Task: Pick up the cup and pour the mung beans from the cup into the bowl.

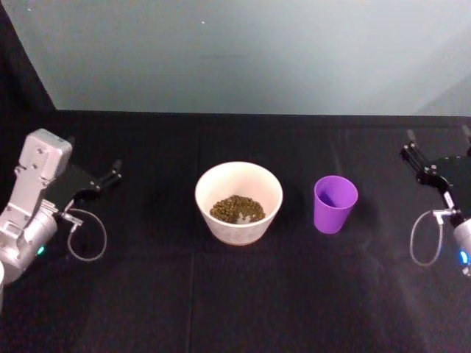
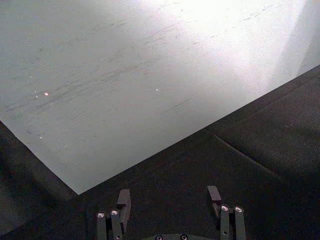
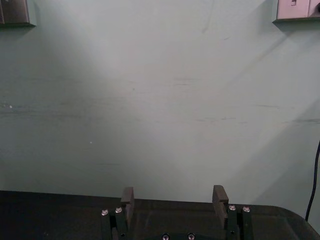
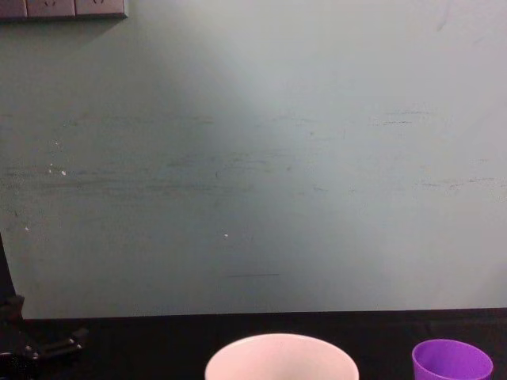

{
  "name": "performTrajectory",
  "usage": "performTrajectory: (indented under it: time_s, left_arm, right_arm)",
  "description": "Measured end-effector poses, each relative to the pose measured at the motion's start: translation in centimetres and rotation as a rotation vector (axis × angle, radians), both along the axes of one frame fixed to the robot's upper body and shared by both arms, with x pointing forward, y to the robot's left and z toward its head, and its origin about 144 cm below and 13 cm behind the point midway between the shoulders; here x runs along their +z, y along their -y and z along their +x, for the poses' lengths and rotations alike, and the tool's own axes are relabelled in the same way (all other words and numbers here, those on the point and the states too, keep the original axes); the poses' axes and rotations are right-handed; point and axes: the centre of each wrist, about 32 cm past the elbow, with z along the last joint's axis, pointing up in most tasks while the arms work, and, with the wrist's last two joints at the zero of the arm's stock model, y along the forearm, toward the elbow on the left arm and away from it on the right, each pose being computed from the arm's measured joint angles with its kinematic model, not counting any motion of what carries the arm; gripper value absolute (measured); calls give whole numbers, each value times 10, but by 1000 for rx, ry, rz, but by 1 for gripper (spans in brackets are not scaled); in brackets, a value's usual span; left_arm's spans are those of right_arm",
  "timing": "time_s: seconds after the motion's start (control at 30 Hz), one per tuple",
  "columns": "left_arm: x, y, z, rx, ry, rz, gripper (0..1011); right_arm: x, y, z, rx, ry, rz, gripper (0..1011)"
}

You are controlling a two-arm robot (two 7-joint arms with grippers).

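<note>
The purple cup [image 1: 335, 203] stands upright on the black table, just right of the white bowl [image 1: 212, 185]; its inside looks empty from above. Mung beans [image 1: 237, 209] lie in the bottom of the bowl. In the chest view the bowl's rim [image 4: 281, 352] and the cup's top [image 4: 451, 359] show at the lower edge. My left gripper [image 1: 114, 173] rests open at the far left, well away from the bowl. My right gripper [image 1: 439, 142] sits open at the far right, apart from the cup. Both wrist views show empty spread fingers [image 2: 123, 200] [image 3: 219, 196].
A black cloth [image 1: 235, 294] covers the table up to a pale green wall [image 1: 235, 51] behind. Cable loops [image 1: 88, 235] hang beside the left arm and the right arm [image 1: 425, 239]. Wall sockets [image 4: 63, 8] sit high on the wall.
</note>
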Motion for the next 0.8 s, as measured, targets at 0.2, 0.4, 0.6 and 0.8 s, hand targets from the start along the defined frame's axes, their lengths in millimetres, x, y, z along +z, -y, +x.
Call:
performTrajectory:
  time_s: [0.2, 0.4, 0.6, 0.8]
  left_arm:
    - [0, 0, 0, 0, 0, 0, 1000]
    - [0, 0, 0, 0, 0, 0, 1000]
    - [0, 0, 0, 0, 0, 0, 1000]
    - [0, 0, 0, 0, 0, 0, 1000]
  right_arm:
    - [1, 0, 0, 1, 1, -1, 1003]
    - [1, 0, 0, 2, 2, 0, 1003]
    - [1, 0, 0, 3, 2, 0, 1003]
    - [1, 0, 0, 3, 2, 0, 1003]
